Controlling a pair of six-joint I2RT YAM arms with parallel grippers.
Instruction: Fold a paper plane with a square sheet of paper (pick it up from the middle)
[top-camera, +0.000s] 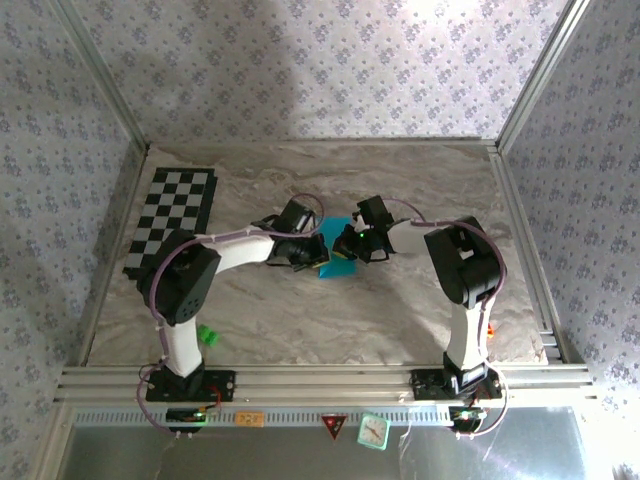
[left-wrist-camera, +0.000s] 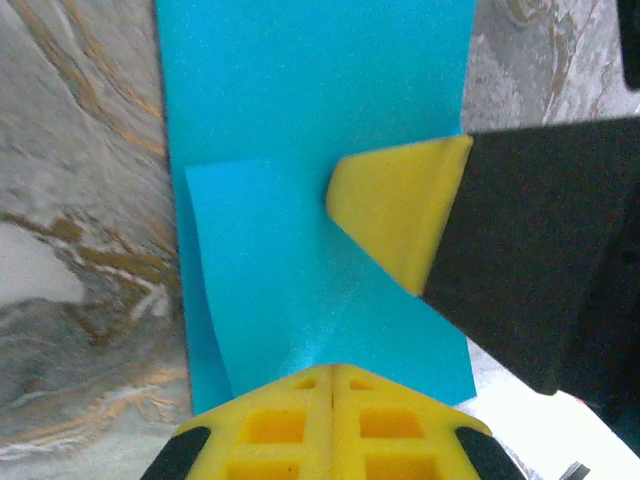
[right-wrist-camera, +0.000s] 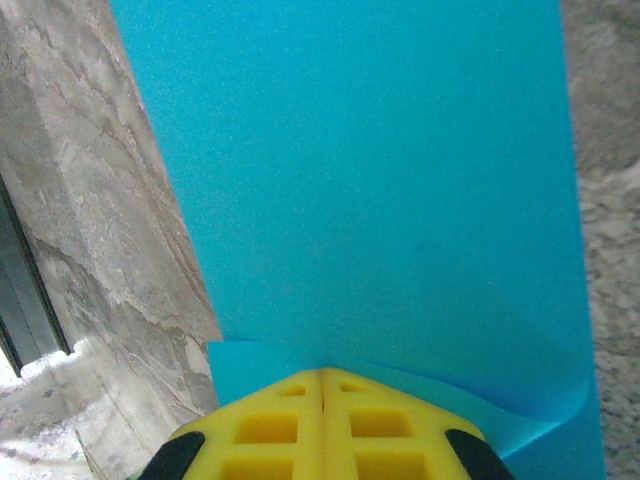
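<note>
The square sheet of paper (top-camera: 333, 264) is bright cyan-blue and lies folded on the marble table between the two arms. In the left wrist view the sheet (left-wrist-camera: 300, 100) shows a folded flap with a shallow ridge running down to my left gripper (left-wrist-camera: 332, 368). That gripper is shut, its tip set on the paper. My right gripper (left-wrist-camera: 340, 195) reaches in from the right, shut, its yellow tip resting on the flap. In the right wrist view the sheet (right-wrist-camera: 370, 180) spreads ahead of the shut right gripper (right-wrist-camera: 322, 372), and a lower layer curls out beside the tip. From above, the left gripper (top-camera: 312, 255) and right gripper (top-camera: 346, 248) meet over the sheet.
A black-and-white checkerboard mat (top-camera: 170, 215) lies at the far left. A small green block (top-camera: 208, 335) sits near the left arm's base. Metal frame rails (top-camera: 520, 240) and patterned walls border the table (top-camera: 400, 320).
</note>
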